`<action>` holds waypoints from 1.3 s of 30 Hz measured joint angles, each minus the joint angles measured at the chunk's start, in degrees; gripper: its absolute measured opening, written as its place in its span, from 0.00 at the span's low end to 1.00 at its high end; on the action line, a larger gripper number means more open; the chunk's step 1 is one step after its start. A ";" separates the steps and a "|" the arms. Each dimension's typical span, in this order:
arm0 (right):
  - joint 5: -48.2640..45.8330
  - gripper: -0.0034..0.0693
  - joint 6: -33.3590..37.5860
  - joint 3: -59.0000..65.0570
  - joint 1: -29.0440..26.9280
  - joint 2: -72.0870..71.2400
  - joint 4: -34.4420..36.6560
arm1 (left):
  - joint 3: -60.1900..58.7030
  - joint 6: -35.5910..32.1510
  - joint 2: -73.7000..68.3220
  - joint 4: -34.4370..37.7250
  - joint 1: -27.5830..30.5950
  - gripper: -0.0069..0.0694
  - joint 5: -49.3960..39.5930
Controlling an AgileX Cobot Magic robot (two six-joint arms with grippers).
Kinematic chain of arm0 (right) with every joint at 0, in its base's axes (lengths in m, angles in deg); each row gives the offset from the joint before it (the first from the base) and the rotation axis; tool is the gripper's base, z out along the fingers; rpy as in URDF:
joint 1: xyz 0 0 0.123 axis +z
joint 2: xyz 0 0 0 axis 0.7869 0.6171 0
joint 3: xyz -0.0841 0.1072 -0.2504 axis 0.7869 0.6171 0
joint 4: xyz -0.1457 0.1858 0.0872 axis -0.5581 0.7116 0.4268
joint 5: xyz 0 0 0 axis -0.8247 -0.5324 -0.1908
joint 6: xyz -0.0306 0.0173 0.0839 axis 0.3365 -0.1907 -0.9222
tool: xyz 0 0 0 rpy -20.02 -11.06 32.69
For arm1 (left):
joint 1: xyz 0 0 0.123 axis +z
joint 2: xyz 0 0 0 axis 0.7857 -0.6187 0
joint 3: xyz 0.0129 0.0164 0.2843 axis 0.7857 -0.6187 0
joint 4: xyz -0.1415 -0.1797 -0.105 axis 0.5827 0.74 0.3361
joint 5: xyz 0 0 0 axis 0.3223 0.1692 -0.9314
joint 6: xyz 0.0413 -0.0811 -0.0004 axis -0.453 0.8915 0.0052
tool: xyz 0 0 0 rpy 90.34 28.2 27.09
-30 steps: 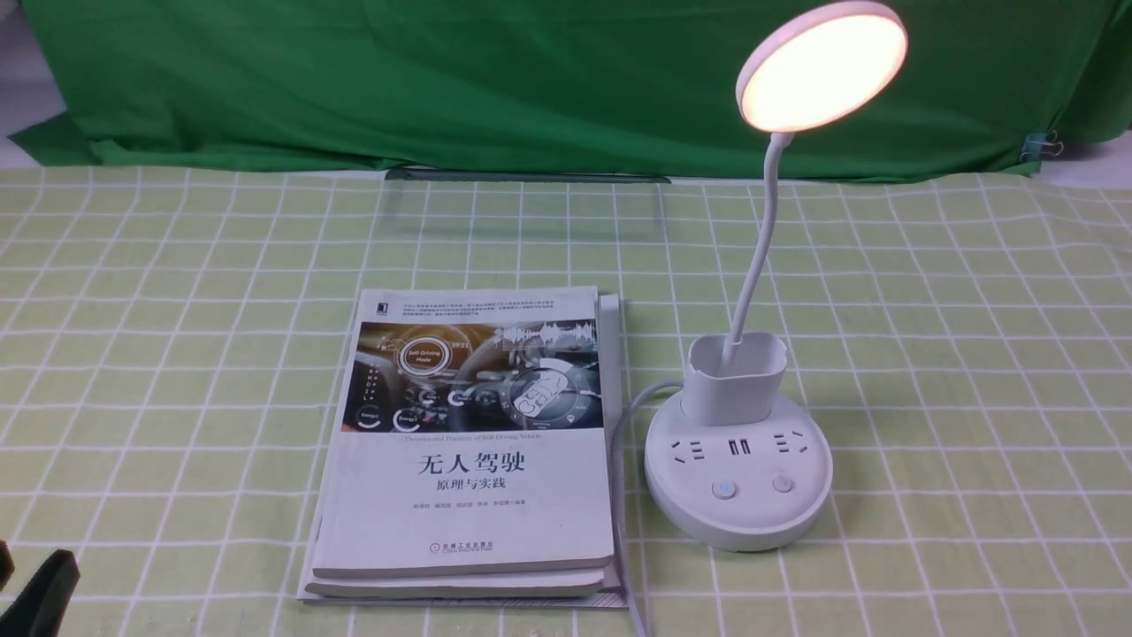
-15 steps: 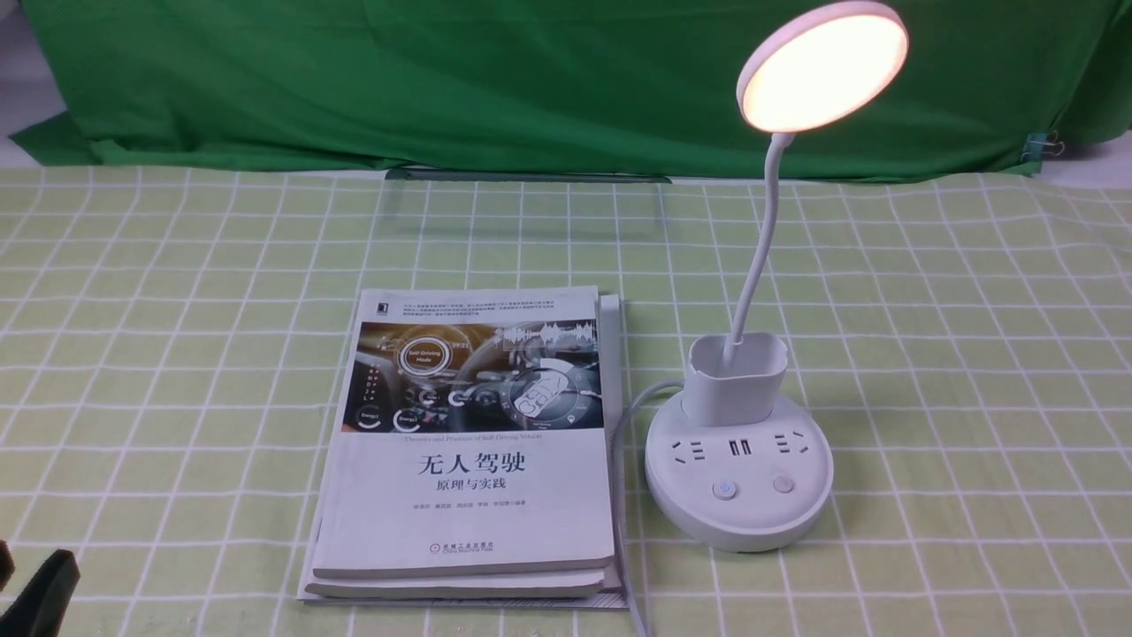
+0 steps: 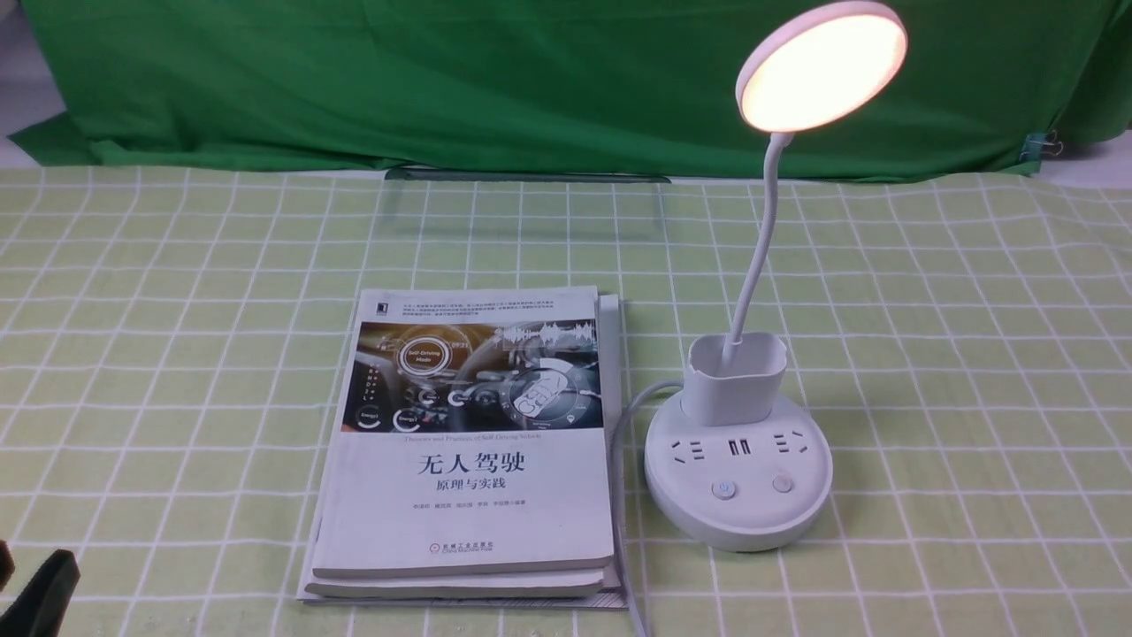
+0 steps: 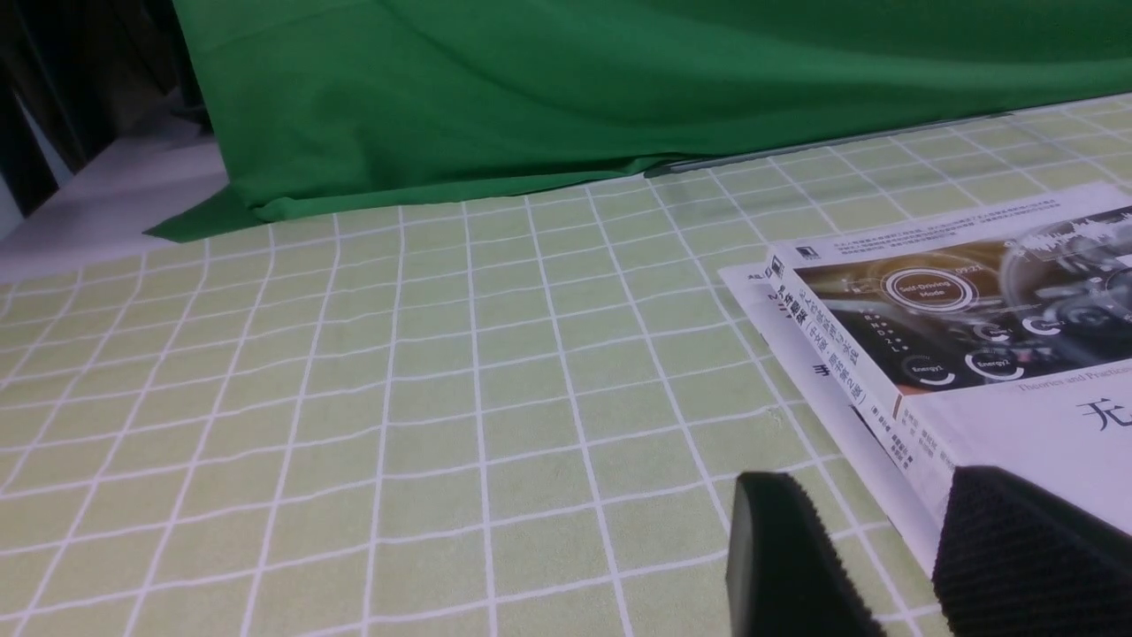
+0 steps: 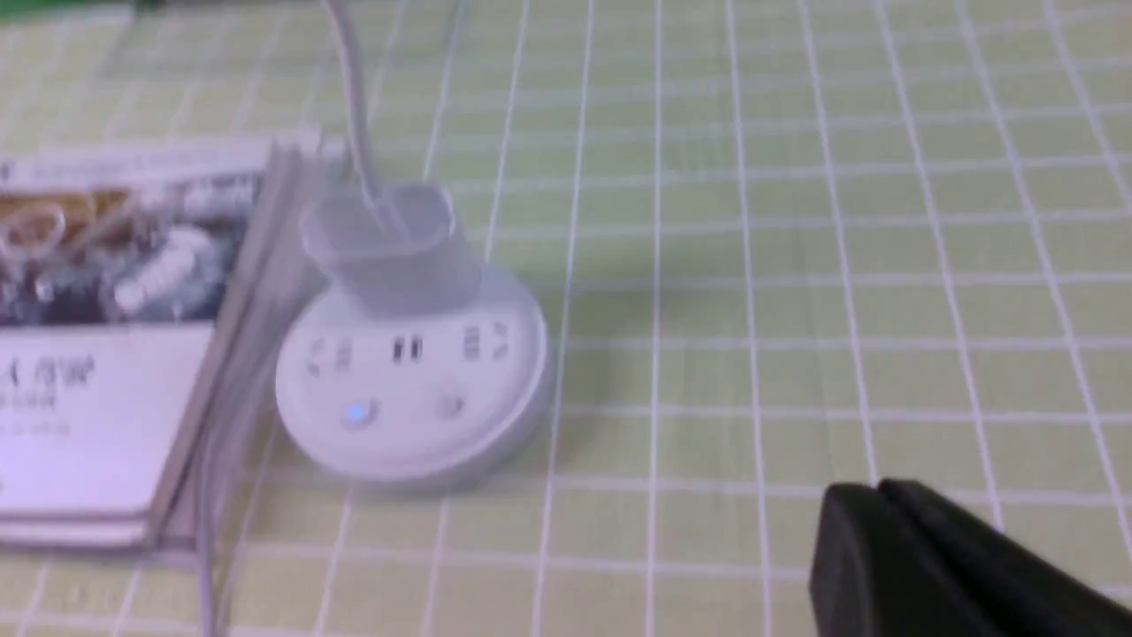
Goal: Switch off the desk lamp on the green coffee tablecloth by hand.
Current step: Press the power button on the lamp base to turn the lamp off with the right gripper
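Observation:
The white desk lamp (image 3: 738,478) stands on the yellow-green checked tablecloth (image 3: 955,372), right of centre. Its round head (image 3: 822,66) glows and a blue light shows on the left button (image 3: 724,489); the right button (image 3: 781,483) is unlit. In the right wrist view the lamp base (image 5: 411,389) is blurred. My right gripper (image 5: 875,500) is shut and empty, hovering over bare cloth apart from the base; it is out of the front view. My left gripper (image 4: 871,509) is open and empty, well above the table, left of the books, with one finger (image 3: 40,588) showing in the front view's bottom left corner.
A stack of books (image 3: 469,442) lies just left of the lamp, with the lamp's white cable (image 3: 619,495) running between them toward the front edge. A dark green backdrop cloth (image 3: 442,80) hangs along the back. The books also show in the left wrist view (image 4: 964,327).

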 joint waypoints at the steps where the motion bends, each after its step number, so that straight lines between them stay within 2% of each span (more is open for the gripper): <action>1: -4.29 0.10 0.63 -4.31 0.00 7.12 0.20 | 0.00 0.00 0.00 0.00 0.00 0.41 0.00; 6: -6.57 0.10 1.27 -9.69 2.03 21.08 1.78 | 0.00 0.00 0.00 0.00 0.00 0.41 0.00; 10: -4.52 0.10 -0.21 -12.80 12.04 34.42 0.07 | 0.00 0.00 0.00 0.00 0.00 0.41 0.00; 11: -4.39 0.10 -0.35 -12.96 13.07 35.49 -0.15 | 0.00 0.00 0.00 0.00 0.00 0.41 0.00; 13: -2.97 0.10 -2.54 -15.36 18.99 42.50 -3.25 | 0.00 0.00 0.00 0.00 0.00 0.41 0.00; 17: -0.83 0.10 -3.51 -19.75 23.69 51.49 -5.03 | 0.00 0.00 0.00 0.00 0.00 0.41 0.00; 26: 0.74 0.11 -3.69 -27.70 24.18 62.78 -5.80 | 0.00 0.00 0.00 0.00 0.00 0.41 0.00; 39: 0.75 0.11 -3.71 -29.59 24.18 68.11 -5.25 | 0.00 0.00 0.00 0.00 0.00 0.41 0.00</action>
